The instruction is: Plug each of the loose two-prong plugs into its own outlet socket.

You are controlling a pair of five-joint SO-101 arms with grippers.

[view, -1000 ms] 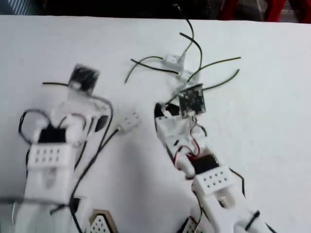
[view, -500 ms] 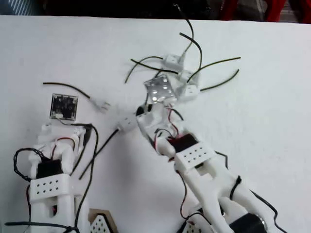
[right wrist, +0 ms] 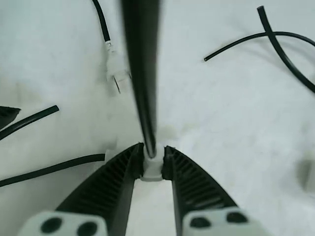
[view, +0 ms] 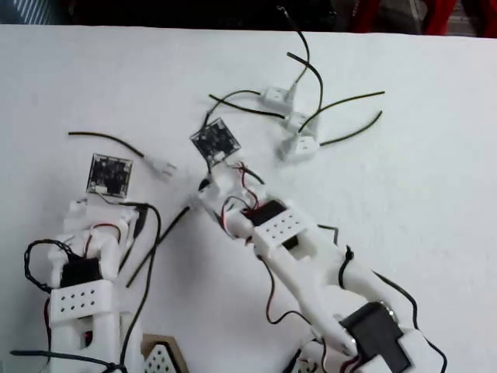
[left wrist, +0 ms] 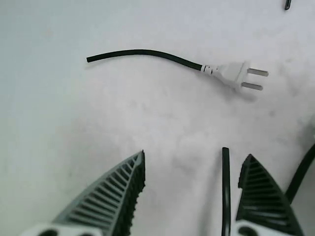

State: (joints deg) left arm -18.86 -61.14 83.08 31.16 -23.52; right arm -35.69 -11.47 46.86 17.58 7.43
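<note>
Two arms, high view: your left arm (view: 78, 299) sits low at the near left of the table (view: 435, 194). Your right arm (view: 283, 233) lies aslant from the near right to the middle.
Loose plug, high view: the loose plug (view: 163, 166) lies flat on the table between your two wrists, and its cord (view: 101, 137) trails off to the far left. Its long axis runs across the left arm's line, prongs toward the right arm.
Sockets, high view: white corded blocks (view: 299, 146), which you may take for the outlet sockets, are bunched beyond the right wrist, well apart from the loose plug.
Left gripper, left wrist view: your left gripper (left wrist: 195, 156) is spread wide and holds nothing. A bare cord end (left wrist: 225, 167) lies between the fingers, close to one.
Plug, left wrist view: it lies ahead of the fingers and off their centre line, crosswise, prongs leading away from the cord.
Right gripper, right wrist view: your right gripper (right wrist: 153, 150) is clamped on a small white piece (right wrist: 151, 169) with a dark cord (right wrist: 142, 73) rising from it. You cannot tell whether it is a plug or a socket.
Plug, right wrist view: it lies ahead and to one side, prongs pointing back toward the clamped fingers.
Nearer hand: both are near, but only the left is free. By this reckoning the plug is yours to take with the left, wrist turned so the fingers close across the plug's short width.
</note>
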